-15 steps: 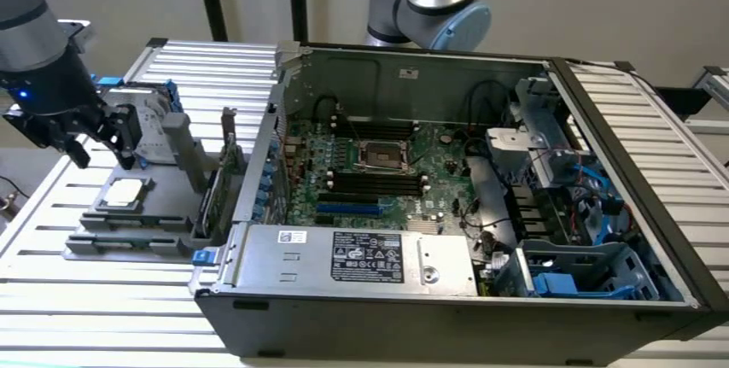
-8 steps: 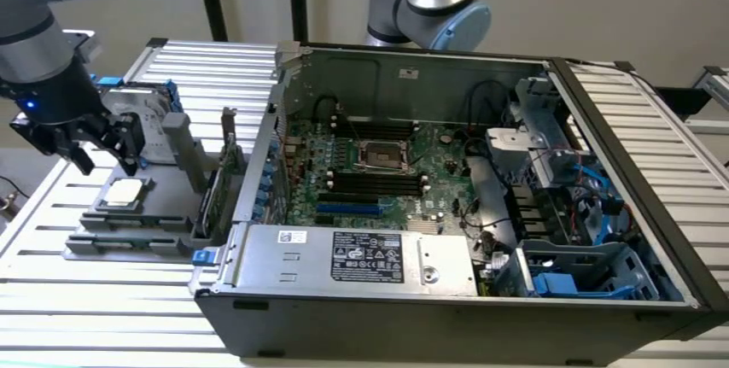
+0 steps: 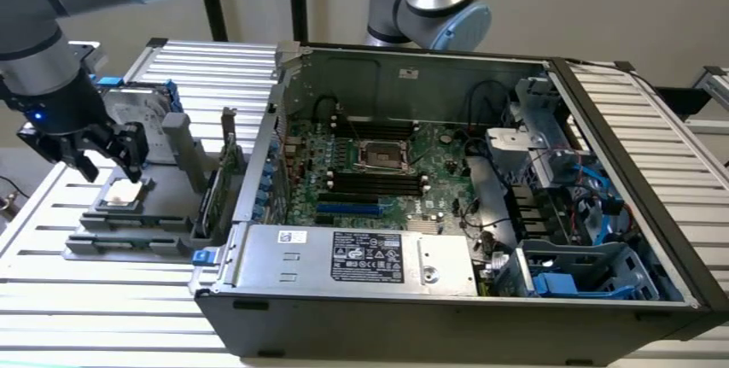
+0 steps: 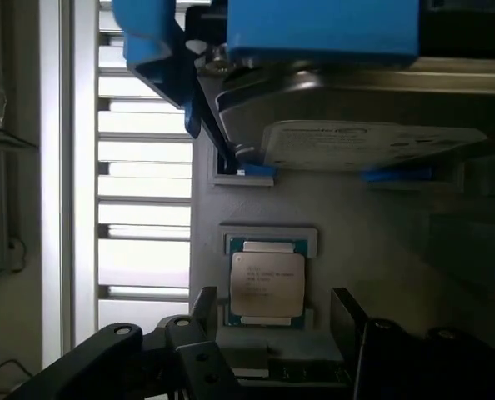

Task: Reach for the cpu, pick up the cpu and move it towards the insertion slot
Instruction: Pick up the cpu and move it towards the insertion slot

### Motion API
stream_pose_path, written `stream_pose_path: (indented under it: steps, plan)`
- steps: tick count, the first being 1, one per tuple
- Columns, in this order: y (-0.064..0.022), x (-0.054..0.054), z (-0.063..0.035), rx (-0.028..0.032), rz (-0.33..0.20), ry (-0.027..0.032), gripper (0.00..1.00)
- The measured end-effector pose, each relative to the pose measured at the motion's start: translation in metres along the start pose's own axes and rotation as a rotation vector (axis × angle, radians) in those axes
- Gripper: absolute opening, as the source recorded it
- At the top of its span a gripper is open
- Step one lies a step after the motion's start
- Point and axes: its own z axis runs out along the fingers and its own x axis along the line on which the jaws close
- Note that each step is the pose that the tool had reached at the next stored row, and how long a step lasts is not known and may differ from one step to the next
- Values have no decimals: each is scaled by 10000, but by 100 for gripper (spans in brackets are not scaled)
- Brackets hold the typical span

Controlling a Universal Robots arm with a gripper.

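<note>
Matte black hand (image 3: pixel 111 170), open-fingered, just above the flat square silvery cpu (image 4: pixel 267 284) on grey tray (image 4: pixel 372 250).

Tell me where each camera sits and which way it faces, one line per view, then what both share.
Exterior view: off the arm, raised, looking down on the open computer case with the insertion slot; the arm and pincer show at the exterior view's left.
Wrist view: on the wrist, looking past the open pincer's fingers onto the cpu.
Both show the cpu, the pincer and the hard drive.
</note>
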Motion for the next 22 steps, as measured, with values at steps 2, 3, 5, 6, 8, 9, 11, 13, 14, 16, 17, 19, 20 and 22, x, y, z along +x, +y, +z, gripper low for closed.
stream_pose_path:
  steps: [2,3,5,6,8,9,11,13,14,16,17,19,20,22]
  plan:
    - [-4,0,36,0,0,0,65]
    - [-5,0,54,0,0,0,65]
    - [-9,-1,92,-1,0,-1,65]
    - [-11,-1,109,0,0,0,65]
    - [-18,-3,146,0,-1,0,65]
    - [-20,-5,163,0,-1,1,65]
    - [-25,-14,198,0,0,0,65]
    - [-26,-19,219,-1,1,3,65]
    - [-26,-19,222,0,2,11,65]
    - [-27,-19,227,1,1,18,65]
    - [-27,-19,232,-1,1,16,65]
    - [-27,-19,240,0,0,17,65]
    - [-27,-19,243,-1,2,17,65]
    - [-28,-18,250,-1,6,20,65]
